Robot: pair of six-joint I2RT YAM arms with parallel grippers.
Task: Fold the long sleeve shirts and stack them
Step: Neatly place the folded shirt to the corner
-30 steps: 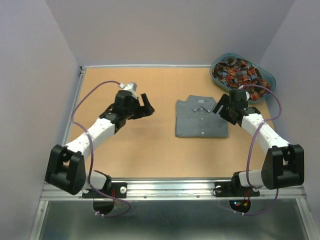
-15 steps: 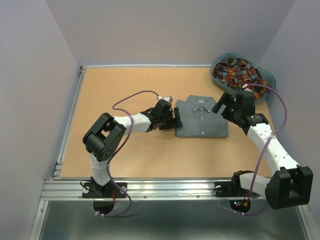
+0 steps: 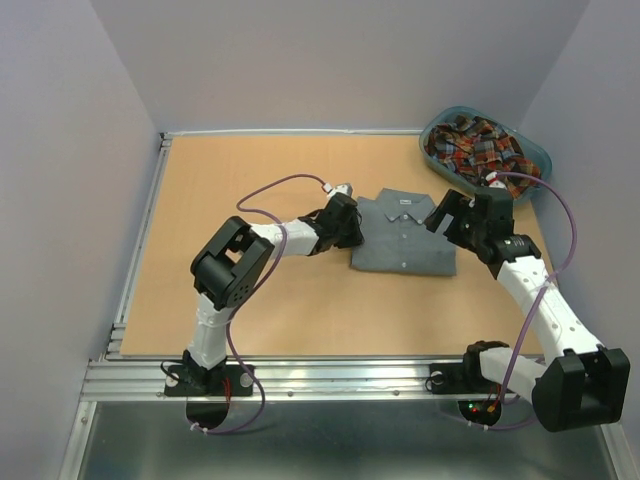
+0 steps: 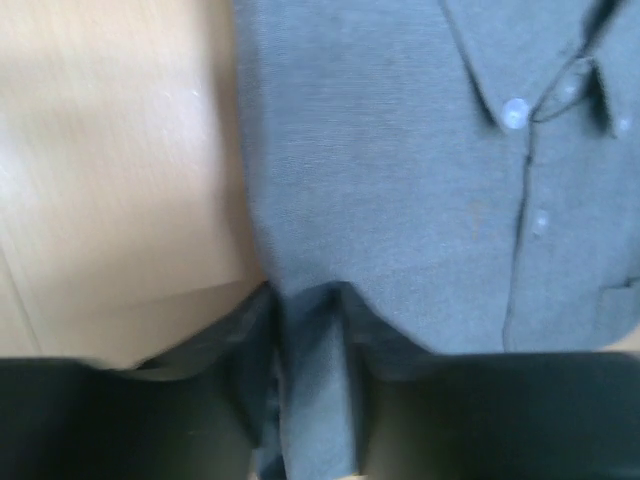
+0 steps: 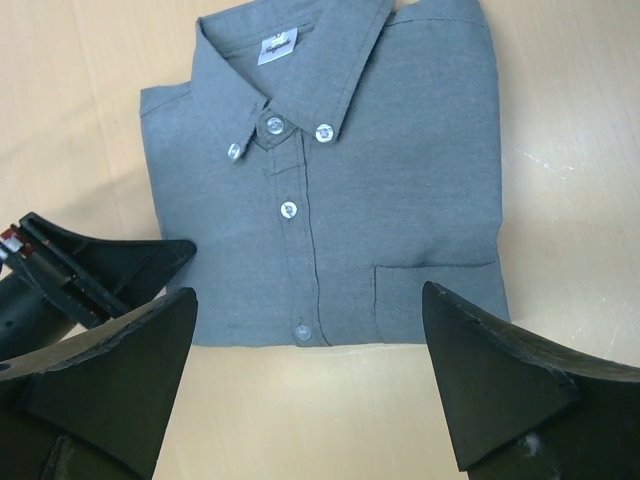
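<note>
The grey long sleeve shirt (image 3: pixel 405 240) lies folded, collar to the far side, in the middle of the table. My left gripper (image 3: pixel 352 232) is at its left edge. In the left wrist view the jaws of the left gripper (image 4: pixel 312 380) pinch a ridge of the grey cloth (image 4: pixel 400 180). My right gripper (image 3: pixel 447 213) hovers open over the shirt's right edge. In the right wrist view its fingers (image 5: pixel 480 380) straddle the shirt's hem and chest pocket (image 5: pixel 435 295). The plaid long sleeve shirt (image 3: pixel 478 148) lies crumpled in the basket.
The teal oval basket (image 3: pixel 541 156) stands at the far right corner of the wooden table (image 3: pixel 250 180), just behind the right arm. Purple cables loop off both arms. A metal rail runs along the near edge.
My left arm swung right from the table's left half to the grey shirt's left edge and closed on the cloth. The right gripper opened wider and shifted slightly over the shirt.
</note>
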